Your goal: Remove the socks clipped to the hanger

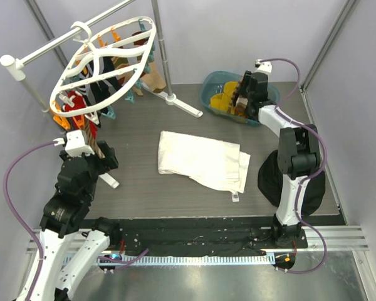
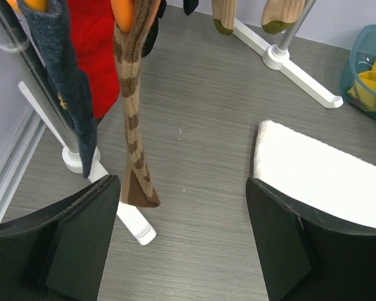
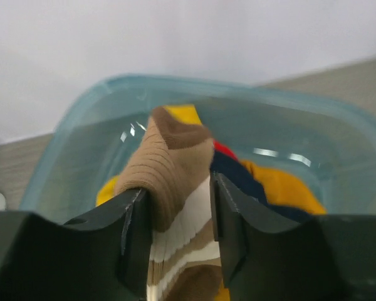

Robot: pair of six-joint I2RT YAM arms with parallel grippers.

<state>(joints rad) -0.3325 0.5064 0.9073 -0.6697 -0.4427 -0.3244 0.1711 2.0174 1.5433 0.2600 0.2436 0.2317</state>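
Several socks (image 1: 81, 102) hang from the hanger (image 1: 106, 63) at the far-left corner. The left gripper (image 2: 182, 188), splayed empty, is nearest, just below a vertical brown sock (image 2: 133, 125). At the far-right corner, the right gripper (image 3: 175, 200) releases a striped sock (image 3: 172, 157) into the teal bin (image 3: 288, 113).

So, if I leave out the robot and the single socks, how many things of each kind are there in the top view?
Hanger: 1
Pole stand: 1
White cloth: 1
Teal tub: 1
Black garment heap: 1
Total: 5
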